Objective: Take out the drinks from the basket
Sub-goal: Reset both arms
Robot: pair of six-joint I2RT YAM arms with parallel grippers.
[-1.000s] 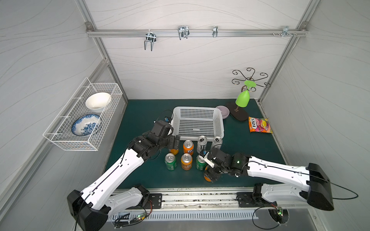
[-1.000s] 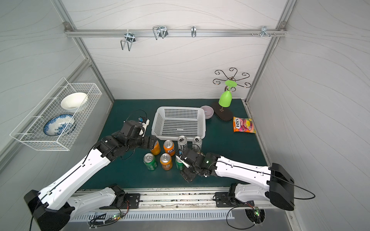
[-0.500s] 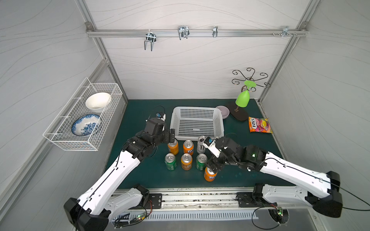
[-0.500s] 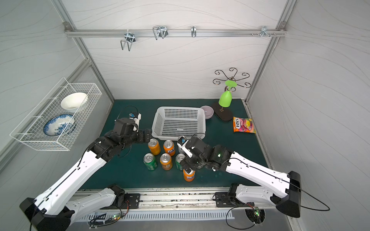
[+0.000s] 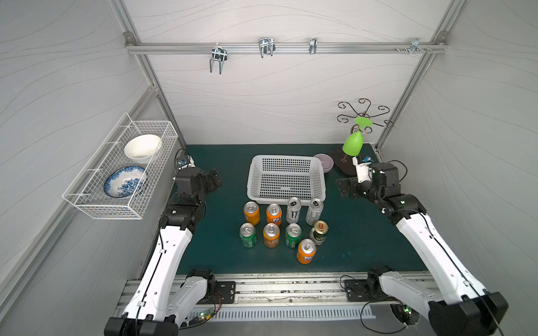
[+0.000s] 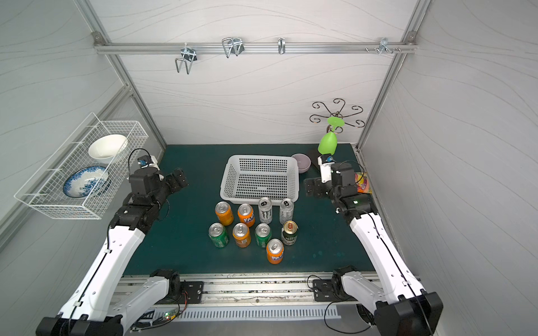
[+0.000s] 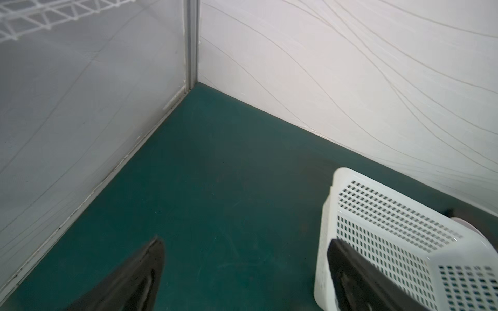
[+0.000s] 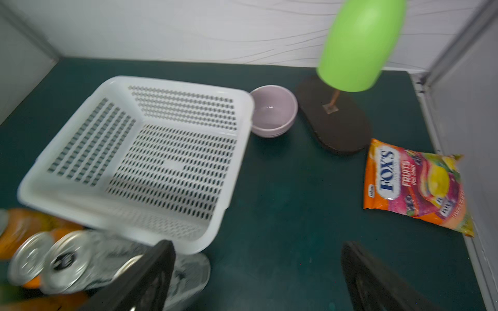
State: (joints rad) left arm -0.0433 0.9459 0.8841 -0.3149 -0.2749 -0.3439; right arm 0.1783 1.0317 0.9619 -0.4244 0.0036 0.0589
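The white basket (image 5: 285, 200) (image 6: 259, 200) stands empty at the middle of the green mat. Just in front of it, several drinks stand upright in rows: orange Fanta cans (image 5: 274, 214), bright green cans (image 5: 248, 235), two white-silver Monster cans (image 5: 293, 210) and a dark green gold-topped can (image 5: 319, 232). One Fanta can (image 5: 306, 250) (image 6: 274, 250) stands alone nearest the front. My left gripper (image 5: 214, 181) (image 7: 245, 241) hangs open and empty left of the basket (image 7: 390, 229). At the basket's right side my right gripper (image 5: 345, 189) (image 8: 258, 243) is open and empty, clear of the basket (image 8: 113, 212).
A wire rack (image 5: 116, 174) with two bowls hangs on the left wall. Behind the basket's right corner sit a lilac bowl (image 5: 326, 161) and a green cup on a dark-based stand (image 5: 352, 144). A Fox's candy bag (image 8: 415, 185) lies by the right wall.
Both arms have drawn back from the cans to the sides of the basket. The right gripper has let go of the front Fanta can, which now stands alone.
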